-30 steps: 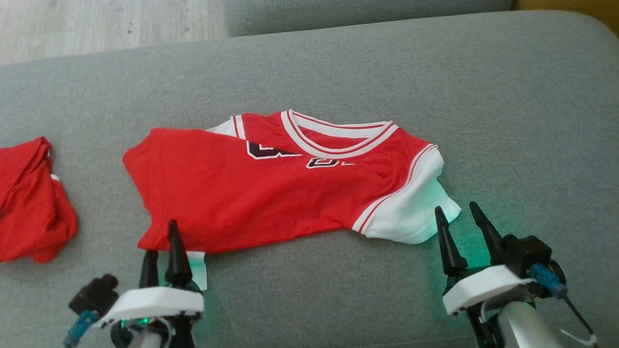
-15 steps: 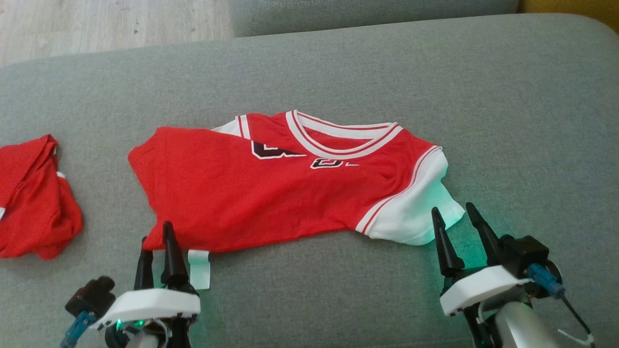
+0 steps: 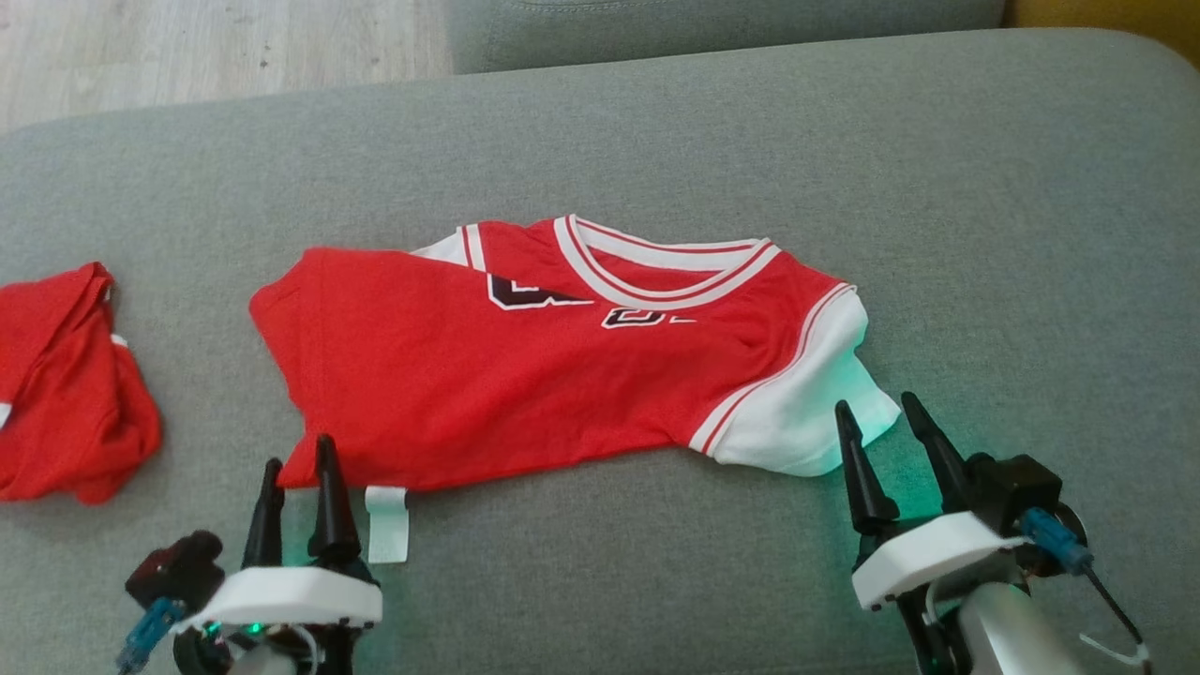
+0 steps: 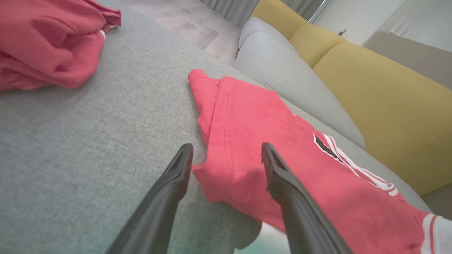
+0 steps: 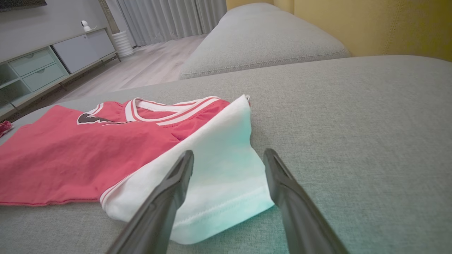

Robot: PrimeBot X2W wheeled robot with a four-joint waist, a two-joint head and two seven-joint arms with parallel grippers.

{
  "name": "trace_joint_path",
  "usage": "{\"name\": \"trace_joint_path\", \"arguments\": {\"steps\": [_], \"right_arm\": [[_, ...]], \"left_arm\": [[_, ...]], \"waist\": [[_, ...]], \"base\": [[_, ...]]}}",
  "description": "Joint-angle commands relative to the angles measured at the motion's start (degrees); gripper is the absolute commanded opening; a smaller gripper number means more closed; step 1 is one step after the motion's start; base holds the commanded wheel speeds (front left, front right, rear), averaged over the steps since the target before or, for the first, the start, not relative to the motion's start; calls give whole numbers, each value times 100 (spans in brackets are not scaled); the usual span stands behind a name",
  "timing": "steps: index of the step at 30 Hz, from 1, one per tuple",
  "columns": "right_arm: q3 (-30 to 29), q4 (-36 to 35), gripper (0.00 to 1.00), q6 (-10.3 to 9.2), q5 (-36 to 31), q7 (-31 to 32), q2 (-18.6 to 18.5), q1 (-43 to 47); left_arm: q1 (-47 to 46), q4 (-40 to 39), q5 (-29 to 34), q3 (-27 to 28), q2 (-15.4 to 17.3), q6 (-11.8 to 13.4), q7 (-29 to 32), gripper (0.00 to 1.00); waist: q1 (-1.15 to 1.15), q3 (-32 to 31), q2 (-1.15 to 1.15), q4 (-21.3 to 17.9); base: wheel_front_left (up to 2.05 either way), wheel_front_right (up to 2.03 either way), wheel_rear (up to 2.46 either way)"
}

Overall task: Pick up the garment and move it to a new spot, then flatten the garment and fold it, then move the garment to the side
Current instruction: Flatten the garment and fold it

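Red jersey garment with white sleeves (image 3: 525, 384) lay on a grey fabric sofa cushion (image 3: 656, 141), hem corner (image 3: 305, 469) just ahead of the wide-open left gripper (image 3: 298, 450), sleeve (image 3: 806, 422) ahead of the wide-open right gripper (image 3: 876, 400). A shallow pinch might catch one layer, spoiling the fold.

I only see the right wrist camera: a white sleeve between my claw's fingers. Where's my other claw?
Observer: Your left claw is open, straddling the jersey's near left corner, not gripping.
Operator: What else is on the sofa?
Observer: A second red garment, crumpled, farther to the robot's left.
Operator: Anything poking out of the jersey?
Observer: A white tag, at the hem beside the left claw.
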Motion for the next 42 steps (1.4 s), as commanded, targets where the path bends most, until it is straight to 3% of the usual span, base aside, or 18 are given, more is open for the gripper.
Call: {"name": "trace_joint_path", "arguments": {"steps": [1,14,33,34,36,37,42], "right_arm": [[108,-137,100,1,43,-38,-15,-169],[107,-63,100,1,74,-38,-15,-157],[194,-37,100,1,46,-38,-15,-184],[188,-31,100,1,39,-38,-15,-194],[152,-20,100,1,35,-38,-15,-202],[137,-15,100,1,36,-38,-15,-203],[0,35,100,1,84,-38,-15,-147]], "left_arm": [[-179,-113,104,190,101,-33,-31,100],[-313,347,99,-391,275,-33,-31,100],[-663,537,-635,-980,470,-33,-31,100],[-720,489,-669,-979,507,-33,-31,69],[-737,426,-658,-1003,540,-33,-31,27],[-732,382,-654,-982,548,-33,-31,0],[-556,186,-626,-856,536,-33,-31,0]], "waist": [[0,-6,0,-2],[0,-22,0,36],[0,52,0,7],[0,74,0,-8],[0,92,0,-19],[0,96,0,-19],[0,72,0,68]], "base": [[0,0,0],[0,0,0],[0,0,0],[0,0,0],[0,0,0],[0,0,0],[0,0,0]]}}
